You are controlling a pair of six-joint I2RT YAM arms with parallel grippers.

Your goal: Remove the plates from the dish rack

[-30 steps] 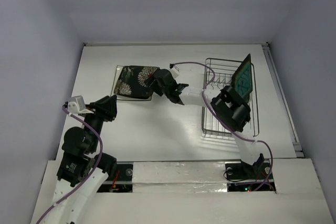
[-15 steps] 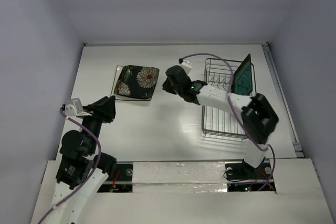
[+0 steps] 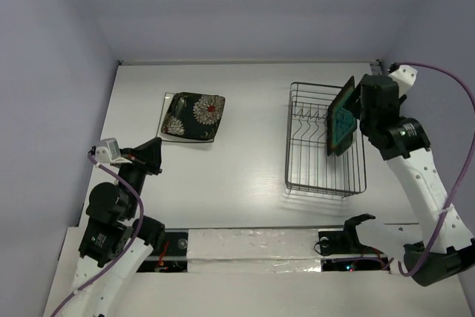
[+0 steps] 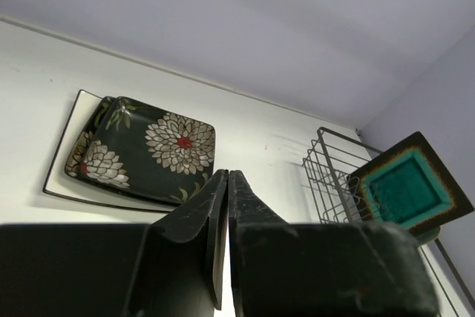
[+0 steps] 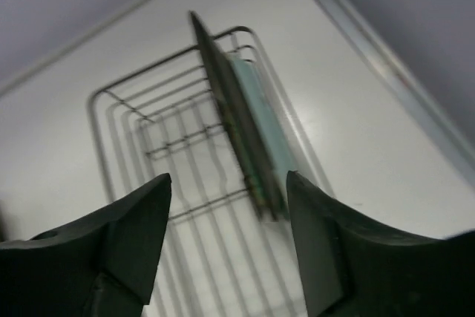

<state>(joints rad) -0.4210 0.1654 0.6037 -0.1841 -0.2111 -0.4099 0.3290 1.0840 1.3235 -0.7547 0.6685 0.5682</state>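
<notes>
The dish rack stands at the right of the table. The teal plate stands upright in it; in the right wrist view it shows edge-on with the pale mint plate close behind it. The black flowered plate lies at the far left on the white plate. My right gripper is open and empty, above the teal plate's top edge, its jaws still short of both plates. My left gripper is shut and empty, near the table's left front.
A raised rail runs along the table's right edge, next to the rack. In the left wrist view the rack, the teal plate and the stacked black plate show ahead of my shut jaws.
My right arm has left the black flowered plate on the white plate and swung right to above the teal plate in the rack. The left arm has hardly moved.
</notes>
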